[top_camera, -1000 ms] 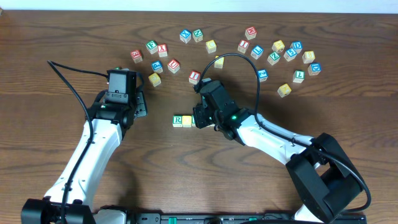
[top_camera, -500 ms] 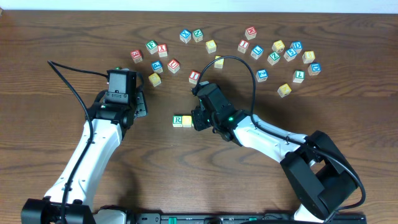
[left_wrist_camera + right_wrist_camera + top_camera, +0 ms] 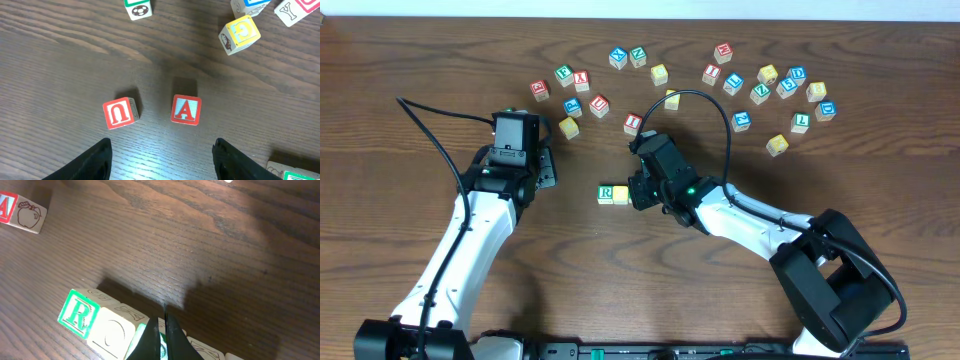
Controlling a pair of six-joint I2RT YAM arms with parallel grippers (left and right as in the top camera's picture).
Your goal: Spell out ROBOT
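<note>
R block [image 3: 606, 192] and a pale block [image 3: 621, 194] touch side by side at mid-table.
Right gripper [image 3: 638, 190], fingers pressed together, sits just beside the pale block. Left gripper [image 3: 162, 156] hangs partly open above the U block [image 3: 120, 113] and A block [image 3: 186, 109]; other letter blocks [image 3: 767, 74] lie scattered beyond.

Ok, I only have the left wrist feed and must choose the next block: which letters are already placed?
Observer: Overhead shows a green R block with a pale block touching it on the right arm's side.
Operator: What letter is on the pale one?
Observer: Too faint to read, even in the right wrist view.
Operator: Where is the right gripper?
Observer: The right gripper hangs just past the pale block, fingers together.
</note>
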